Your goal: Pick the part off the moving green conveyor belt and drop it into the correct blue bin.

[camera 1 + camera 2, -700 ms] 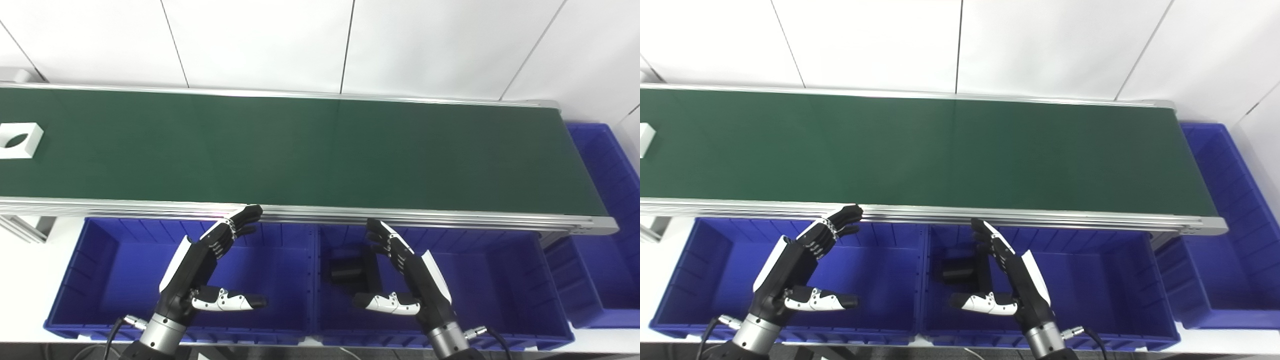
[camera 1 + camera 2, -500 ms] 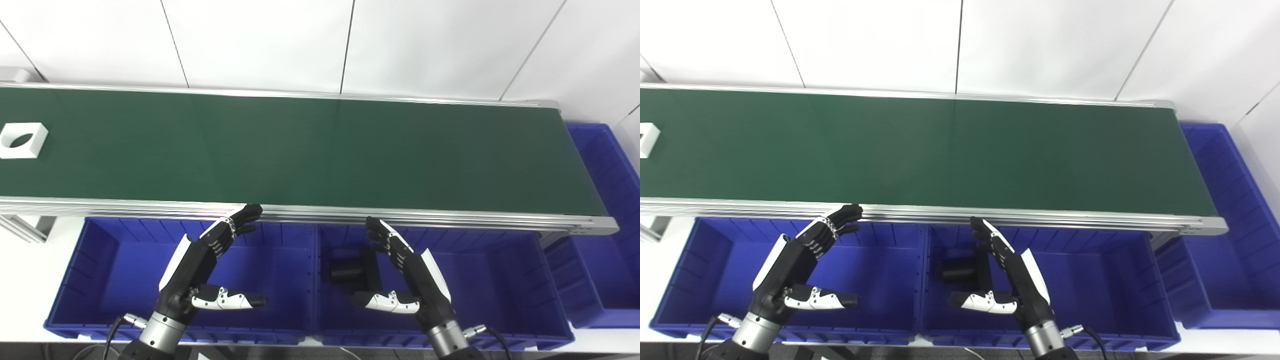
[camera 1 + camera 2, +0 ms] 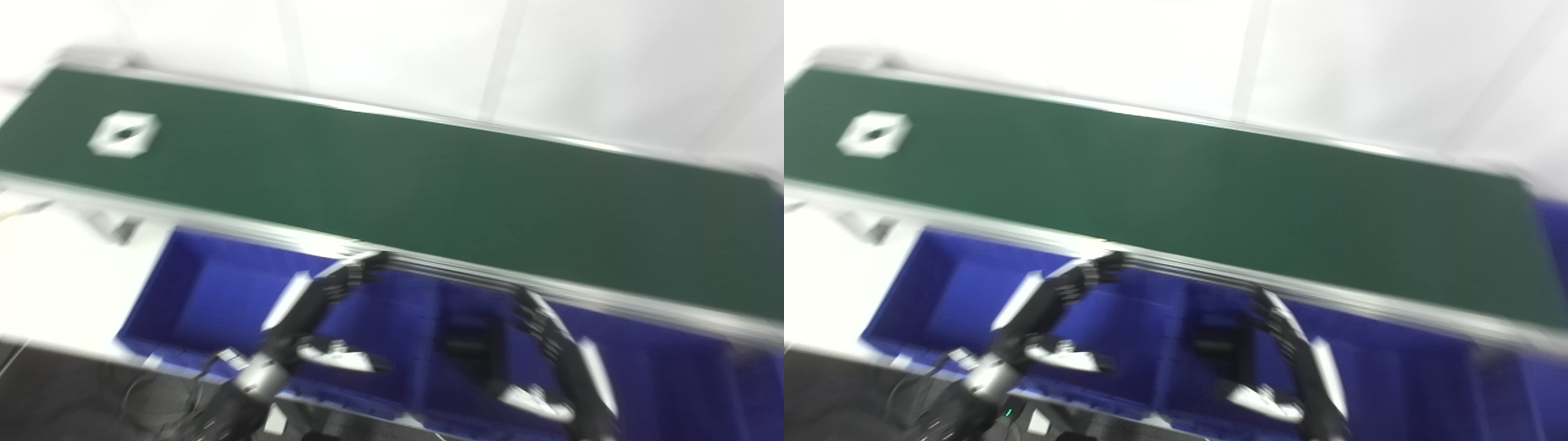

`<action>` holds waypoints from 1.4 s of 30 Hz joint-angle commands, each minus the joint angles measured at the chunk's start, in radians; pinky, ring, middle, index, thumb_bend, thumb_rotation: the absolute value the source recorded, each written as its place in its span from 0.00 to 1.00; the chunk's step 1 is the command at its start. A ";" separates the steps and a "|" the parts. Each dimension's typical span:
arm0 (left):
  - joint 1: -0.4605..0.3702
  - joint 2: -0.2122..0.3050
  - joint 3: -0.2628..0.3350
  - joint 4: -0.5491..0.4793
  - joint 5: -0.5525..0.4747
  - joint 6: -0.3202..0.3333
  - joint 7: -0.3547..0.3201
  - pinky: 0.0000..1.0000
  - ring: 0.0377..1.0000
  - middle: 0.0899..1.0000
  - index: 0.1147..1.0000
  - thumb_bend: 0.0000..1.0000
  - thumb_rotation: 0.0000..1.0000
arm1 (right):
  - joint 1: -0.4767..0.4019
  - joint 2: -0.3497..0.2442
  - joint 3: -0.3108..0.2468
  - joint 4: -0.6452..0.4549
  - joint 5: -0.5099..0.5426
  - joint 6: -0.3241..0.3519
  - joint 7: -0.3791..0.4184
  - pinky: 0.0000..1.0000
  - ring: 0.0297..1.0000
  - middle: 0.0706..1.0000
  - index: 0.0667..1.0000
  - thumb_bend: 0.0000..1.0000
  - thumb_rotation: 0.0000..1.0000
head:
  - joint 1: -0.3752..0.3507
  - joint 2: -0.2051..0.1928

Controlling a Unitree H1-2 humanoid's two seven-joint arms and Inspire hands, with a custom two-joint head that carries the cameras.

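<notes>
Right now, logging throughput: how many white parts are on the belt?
1: a white part near the green belt's far left end; blur could hide others.

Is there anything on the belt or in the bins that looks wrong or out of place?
Nothing stands out. The white part lies flat on the green belt, and a dark object sits in the blue bin. Blur hides details.

A matt green conveyor belt (image 3: 429, 184) framed by a bright metal rail (image 3: 245, 223) runs above ribbed, fairly matt blue plastic bins (image 3: 202, 294), while a white, plastic-looking part (image 3: 124, 133) lies at upper left and black-and-white hard-shelled hands (image 3: 318, 312) show blurred below.
</notes>
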 commanded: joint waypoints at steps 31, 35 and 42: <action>-0.014 0.002 -0.042 0.090 0.041 -0.078 0.073 0.78 0.85 0.86 0.80 0.95 0.30 | 0.006 0.004 -0.010 0.051 -0.028 -0.106 -0.018 0.76 0.82 0.85 0.87 1.00 0.32 | -0.044 -0.202; -0.021 0.007 -0.045 0.104 0.045 -0.079 0.078 0.79 0.86 0.86 0.80 0.95 0.30 | -0.004 0.006 -0.006 0.077 -0.027 -0.122 -0.021 0.76 0.82 0.85 0.86 1.00 0.31 | -0.046 -0.219; -0.031 0.014 -0.049 0.118 0.050 -0.078 0.082 0.79 0.86 0.86 0.80 0.94 0.30 | -0.021 -0.001 0.006 0.107 -0.012 -0.125 -0.026 0.75 0.82 0.84 0.86 1.00 0.31 | -0.045 -0.236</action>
